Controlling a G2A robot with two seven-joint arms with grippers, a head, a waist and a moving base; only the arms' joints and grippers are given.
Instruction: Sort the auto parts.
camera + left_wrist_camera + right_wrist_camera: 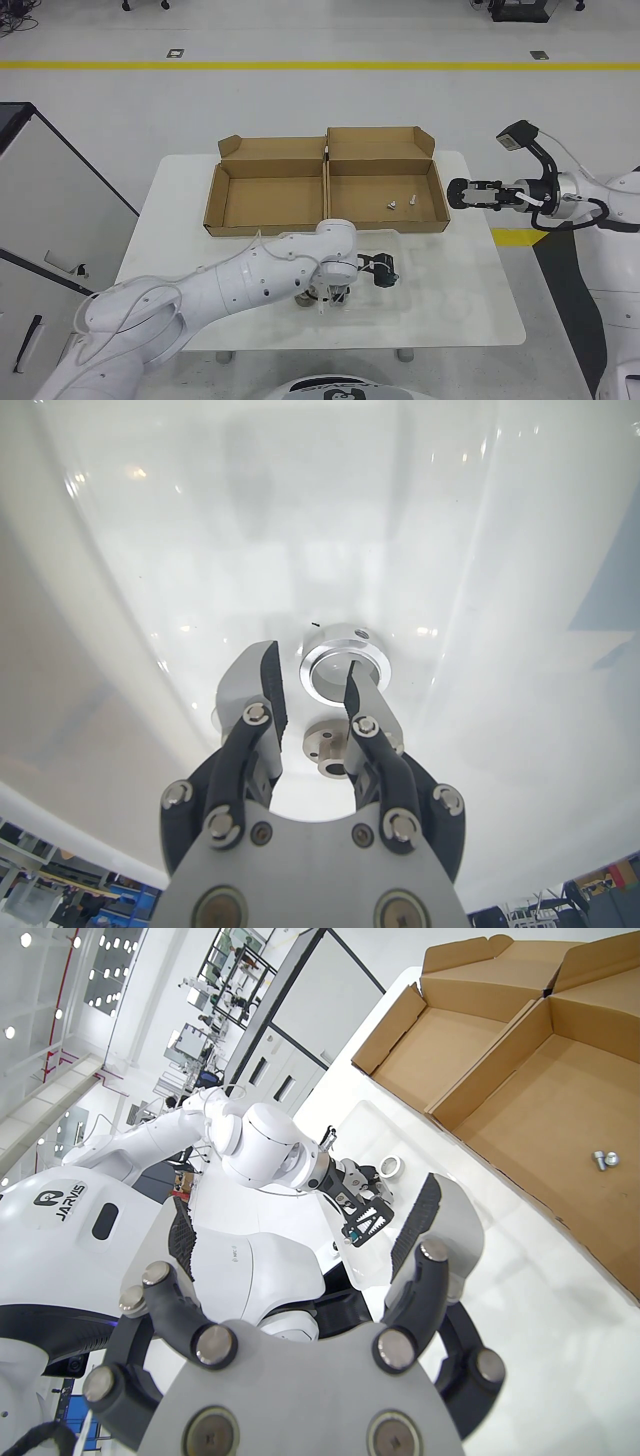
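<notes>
Left tool point(311, 659) hangs low inside a clear tray point(90, 565) on the white desk point(470, 290), its fingers parted to a middling gap and gripping nothing. One fingertip sits over the bore of a silver ring point(332, 646) and the other just outside the ring's wall; I cannot tell whether either touches the metal. A small flanged hub point(322, 745) lies just beside the ring, nearer the wrist.

Right tool point(455, 192) hovers at the desk's edge, just beside the outer wall of the right cardboard box point(355, 195), fingers spread wide with nothing between them. Two small silver bolts point(392, 203) lie close together on that box's floor. The left cardboard box point(270, 200) stands touching it, side by side.
</notes>
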